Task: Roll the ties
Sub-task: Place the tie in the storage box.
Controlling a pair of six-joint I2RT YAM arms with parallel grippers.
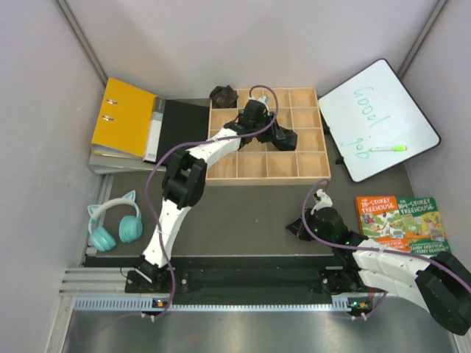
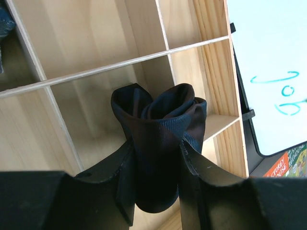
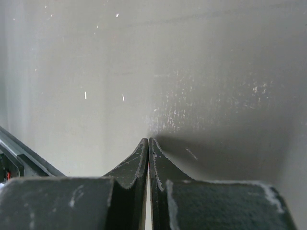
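The left claw (image 2: 156, 155) is clenched around a rolled tie (image 2: 158, 115), a dark coil standing upright between the two fingers (image 2: 196, 172), with its open spiral end up. In the overhead view it hangs over a cell in the right half of the wooden tray (image 1: 318, 176); whether the coil's base touches the cell floor cannot be told from the wrist view. A second rolled tie (image 1: 223, 95) sits at the tray's far left corner (in the corner cell or perched on its rim, I cannot tell which). The right claw (image 3: 148, 153) is pressed shut on nothing, low over the bare worktop (image 1: 243, 213), well apart from the tray.

The step in hand looks like stowing the finished roll. To do it well:

- Centre the coil between the thin dividers, so that neither finger catches a wall on the way down.
- Lower it straight, keeping it upright, until the base rests on the wood.
- Ease the grip off slowly, because a soft fabric coil probably springs loose if dropped or let go at once.
- Lift out vertically, so that the fingers do not drag the outer wrap up with them.
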